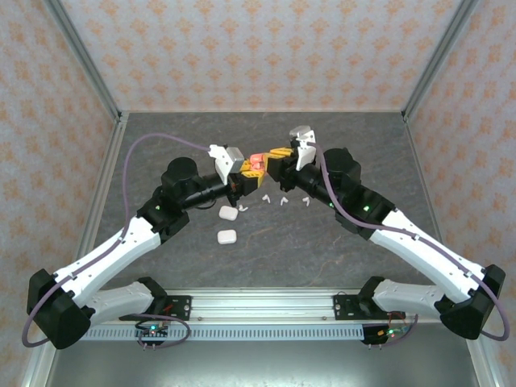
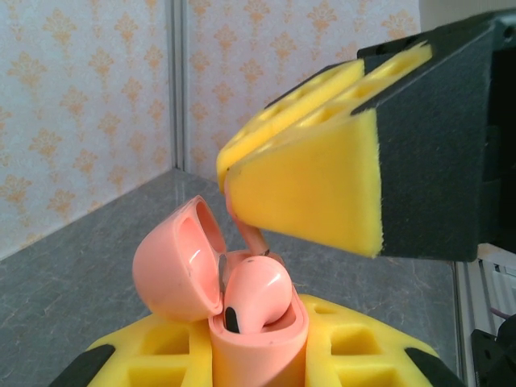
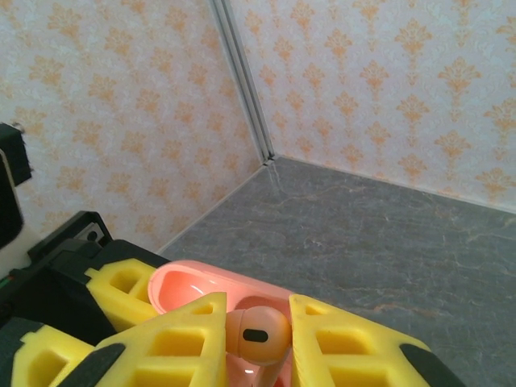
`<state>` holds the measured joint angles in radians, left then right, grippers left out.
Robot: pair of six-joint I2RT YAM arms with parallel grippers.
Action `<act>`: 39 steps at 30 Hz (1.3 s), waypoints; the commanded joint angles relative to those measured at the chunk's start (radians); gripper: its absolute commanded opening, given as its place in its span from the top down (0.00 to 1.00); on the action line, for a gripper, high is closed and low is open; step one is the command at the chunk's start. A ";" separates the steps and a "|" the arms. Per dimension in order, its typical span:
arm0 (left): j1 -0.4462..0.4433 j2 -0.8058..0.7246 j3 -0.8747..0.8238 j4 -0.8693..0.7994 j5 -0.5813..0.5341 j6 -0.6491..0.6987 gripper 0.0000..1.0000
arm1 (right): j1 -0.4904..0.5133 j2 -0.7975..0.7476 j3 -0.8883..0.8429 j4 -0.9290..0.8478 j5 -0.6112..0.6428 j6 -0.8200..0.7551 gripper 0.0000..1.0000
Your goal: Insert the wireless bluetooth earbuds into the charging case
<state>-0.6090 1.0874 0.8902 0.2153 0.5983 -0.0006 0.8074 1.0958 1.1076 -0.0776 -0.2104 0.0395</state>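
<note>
My left gripper (image 2: pixel 258 359) is shut on a coral-pink charging case (image 2: pixel 260 347), held upright with its lid (image 2: pixel 173 266) open to the left. One pink earbud (image 2: pixel 258 292) sits in the case. My right gripper (image 3: pixel 256 343) is shut on a second pink earbud (image 3: pixel 256 332); its stem (image 2: pixel 251 234) reaches down to the case opening behind the seated one. In the top view both grippers meet above mid-table, left gripper (image 1: pixel 244 170) and right gripper (image 1: pixel 276 155) with the pink case (image 1: pixel 256 161) between them.
On the table below the grippers lie several white earbuds (image 1: pixel 282 201) and two closed white cases (image 1: pixel 228 213) (image 1: pixel 226 237). Patterned walls close off the back and both sides. The left gripper's yellow finger (image 3: pixel 121 282) stands close to the right gripper.
</note>
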 commanded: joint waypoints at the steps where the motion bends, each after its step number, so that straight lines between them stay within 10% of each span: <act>1: -0.006 -0.004 0.042 0.050 0.005 -0.002 1.00 | 0.007 -0.013 -0.020 -0.027 0.014 0.004 0.80; 15: -0.006 -0.008 0.045 0.048 0.000 0.001 1.00 | 0.004 -0.035 -0.031 -0.051 -0.062 0.109 0.72; 31: -0.006 -0.019 0.026 0.075 0.009 -0.016 1.00 | -0.148 -0.134 0.001 0.018 -0.207 0.283 0.29; 39: -0.006 -0.029 0.018 0.109 0.027 -0.032 1.00 | -0.271 -0.099 -0.038 0.101 -0.474 0.394 0.01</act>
<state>-0.6090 1.0866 0.8970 0.2596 0.5987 -0.0158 0.5587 0.9821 1.0836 -0.0593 -0.5247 0.3710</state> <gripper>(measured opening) 0.211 0.989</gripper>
